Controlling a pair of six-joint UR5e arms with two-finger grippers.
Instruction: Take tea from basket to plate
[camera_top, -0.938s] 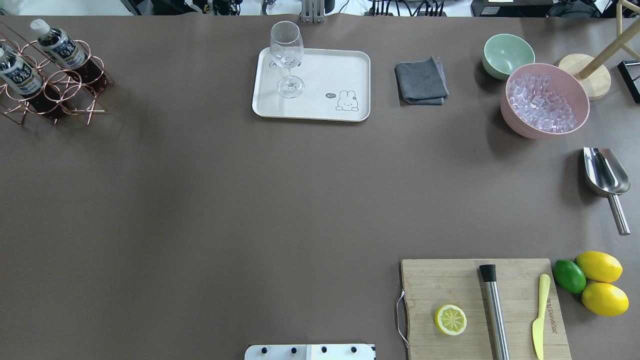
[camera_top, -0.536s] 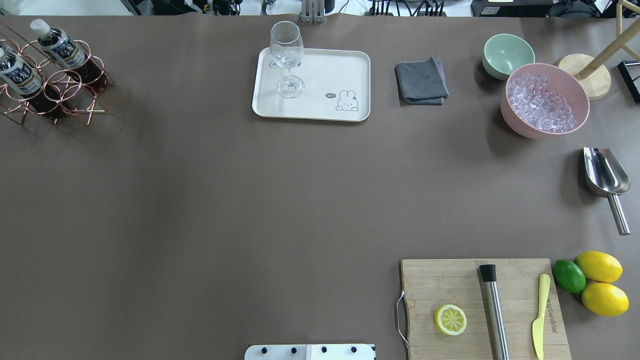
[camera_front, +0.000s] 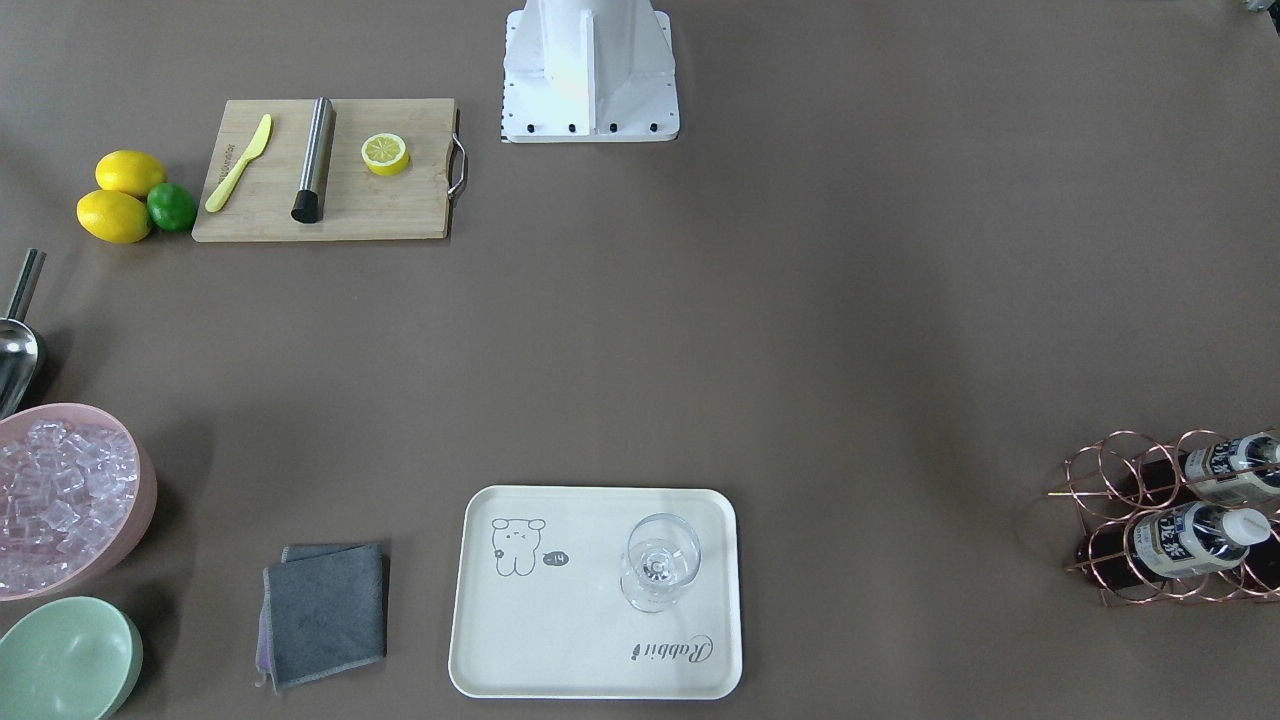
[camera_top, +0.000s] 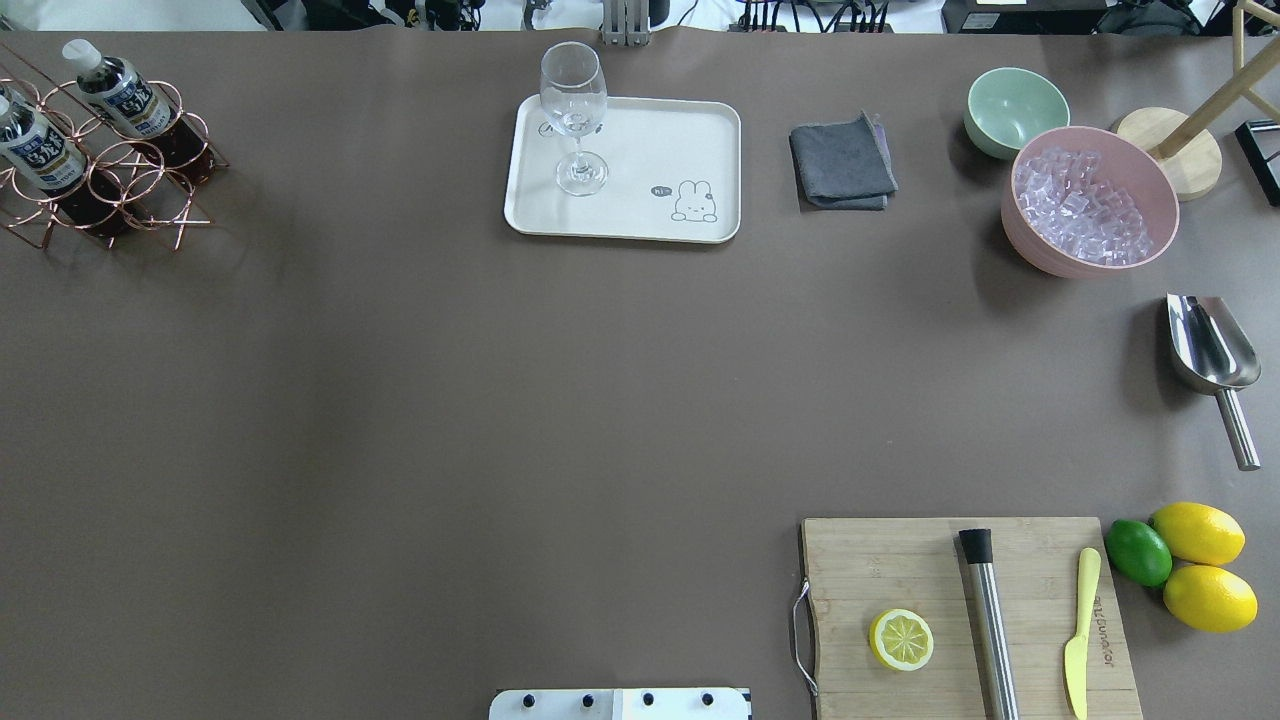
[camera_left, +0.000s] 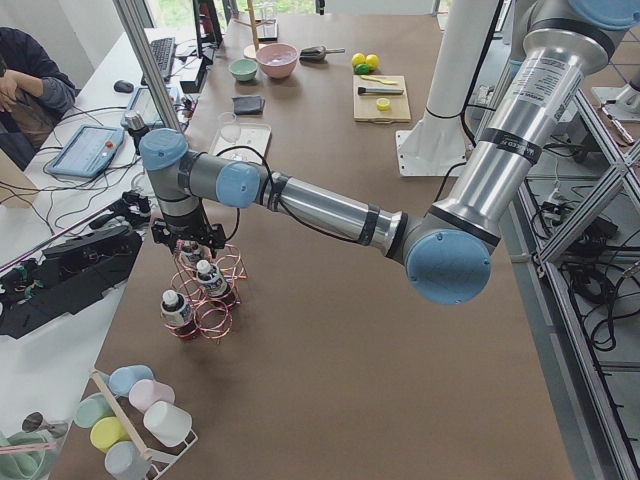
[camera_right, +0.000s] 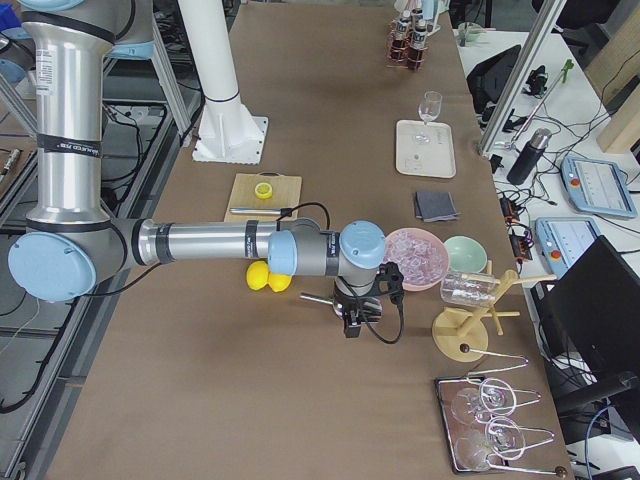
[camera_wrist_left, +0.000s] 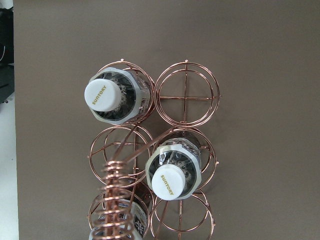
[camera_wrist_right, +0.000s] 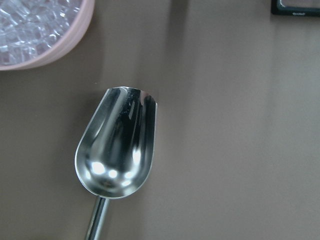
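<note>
The copper wire basket (camera_top: 150, 190) stands at the table's far left corner, with tea bottles (camera_top: 125, 98) upright in its rings. The left wrist view looks straight down on the basket (camera_wrist_left: 187, 92) and on two white-capped tea bottles (camera_wrist_left: 102, 95) (camera_wrist_left: 167, 182); a third is partly hidden by the coiled handle (camera_wrist_left: 116, 200). In the exterior left view my left gripper (camera_left: 192, 245) hangs just above the basket (camera_left: 215, 318); it is open. The cream plate (camera_top: 650, 150) holds a stemmed glass (camera_top: 575, 120). My right gripper (camera_right: 358, 322) hovers over a metal scoop (camera_wrist_right: 117, 152); it is open.
A grey cloth (camera_top: 842, 162), a mint bowl (camera_top: 1015, 110) and a pink bowl of ice (camera_top: 1090, 200) lie right of the plate. A cutting board (camera_top: 900, 560) with a lemon half, a muddler and a knife sits near right, beside whole lemons and a lime.
</note>
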